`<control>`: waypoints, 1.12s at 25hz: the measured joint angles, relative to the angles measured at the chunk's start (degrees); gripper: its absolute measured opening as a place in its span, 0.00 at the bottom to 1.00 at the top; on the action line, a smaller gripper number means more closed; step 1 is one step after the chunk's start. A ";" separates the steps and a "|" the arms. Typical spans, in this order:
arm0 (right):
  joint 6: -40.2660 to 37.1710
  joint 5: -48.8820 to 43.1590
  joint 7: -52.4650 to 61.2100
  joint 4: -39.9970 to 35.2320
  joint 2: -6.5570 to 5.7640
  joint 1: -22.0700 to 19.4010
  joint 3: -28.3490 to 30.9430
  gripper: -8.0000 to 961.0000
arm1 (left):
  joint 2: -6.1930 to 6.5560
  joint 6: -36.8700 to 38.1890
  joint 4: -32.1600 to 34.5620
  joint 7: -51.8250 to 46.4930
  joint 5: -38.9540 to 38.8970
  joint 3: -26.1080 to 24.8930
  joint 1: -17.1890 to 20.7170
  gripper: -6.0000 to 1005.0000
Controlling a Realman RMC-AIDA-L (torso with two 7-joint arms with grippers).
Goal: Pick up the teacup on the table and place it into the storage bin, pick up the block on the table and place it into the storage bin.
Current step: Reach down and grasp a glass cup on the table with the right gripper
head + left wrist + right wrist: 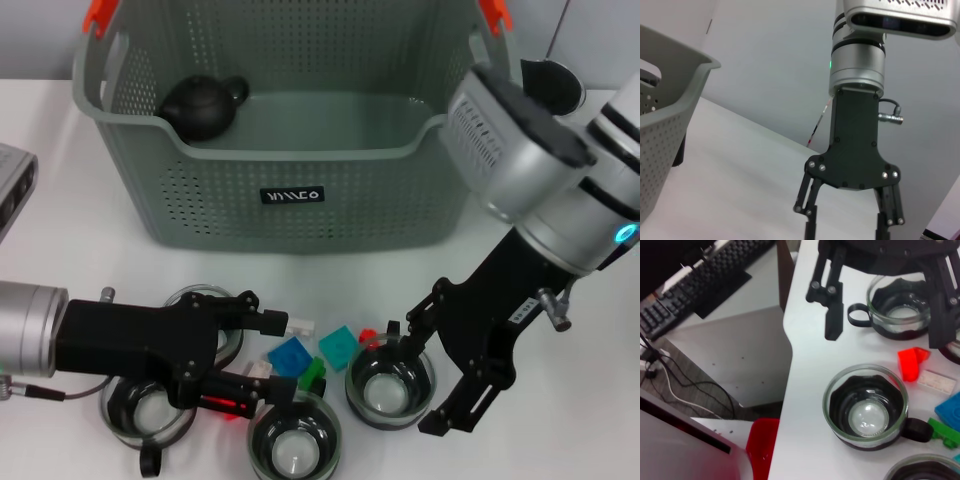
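The grey-green storage bin (300, 215) stands at the back of the white table, and its wall (670, 115) also shows in the left wrist view. A glass teacup (385, 392) sits at front right. My right gripper (420, 378) is open, one finger on each side of this cup's right rim. It hangs open in the left wrist view too (847, 222). Small blocks lie in the middle: blue (290, 355), teal (338, 347), green (313, 375) and red (368, 338). My left gripper (272, 356) is open and level, its tips just left of the blue block.
A black teapot (200, 105) lies in the bin's left corner. Three more glass cups stand at front left (145, 418), front middle (295, 445) and behind the left gripper (195, 297). The table edge (787, 365) drops off, with a keyboard (695, 285) beyond.
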 joint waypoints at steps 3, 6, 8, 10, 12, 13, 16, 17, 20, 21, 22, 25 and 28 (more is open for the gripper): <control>1.53 0.13 0.29 0.34 0.09 0.00 -1.93 0.92 | -0.02 -0.01 0.00 0.00 0.00 0.00 0.02 0.87; 3.53 0.40 0.90 0.40 0.37 -0.18 -4.66 0.92 | -0.06 -0.05 0.00 0.02 -0.02 0.00 0.02 0.87; 4.84 1.05 0.99 0.59 0.53 -0.40 -6.38 0.92 | -0.10 -0.14 0.00 0.07 -0.02 0.00 0.01 0.87; 6.40 2.41 0.99 1.29 0.55 -0.57 -8.32 0.92 | -0.12 -0.28 -0.08 0.09 -0.03 0.00 0.01 0.87; 8.06 3.59 0.99 2.22 0.55 -0.61 -10.17 0.92 | -0.12 -0.50 -0.20 0.10 -0.05 0.00 0.01 0.87; 8.69 3.87 0.99 2.53 0.55 -0.61 -10.88 0.92 | -0.12 -0.62 -0.24 0.13 -0.07 0.00 0.01 0.87; 10.82 4.64 0.99 3.30 0.64 -0.62 -13.39 0.92 | -0.17 -0.78 -0.32 0.28 -0.08 0.00 0.06 0.87; 11.55 5.07 0.99 3.63 0.67 -0.62 -14.33 0.92 | -0.17 -0.80 -0.33 0.32 -0.08 0.00 0.07 0.87; 13.71 6.21 0.99 4.54 0.68 -0.62 -16.73 0.92 | -0.20 -0.81 -0.39 0.36 -0.09 0.00 0.09 0.87; 14.32 6.34 0.99 4.67 0.68 -0.62 -17.17 0.92 | -0.20 -0.81 -0.39 0.36 -0.09 0.00 0.09 0.87; 14.85 6.38 0.99 4.77 0.68 -0.62 -17.60 0.92 | -0.20 -0.81 -0.40 0.36 -0.09 0.00 0.09 0.87; 16.43 6.45 1.22 4.85 0.70 -0.64 -19.03 0.92 | -0.20 -0.81 -0.40 0.35 -0.08 -0.17 0.09 0.87; 17.54 6.50 1.35 4.89 0.73 -0.70 -20.44 0.92 | -0.20 -0.82 -0.45 0.39 -0.07 -0.65 0.09 0.87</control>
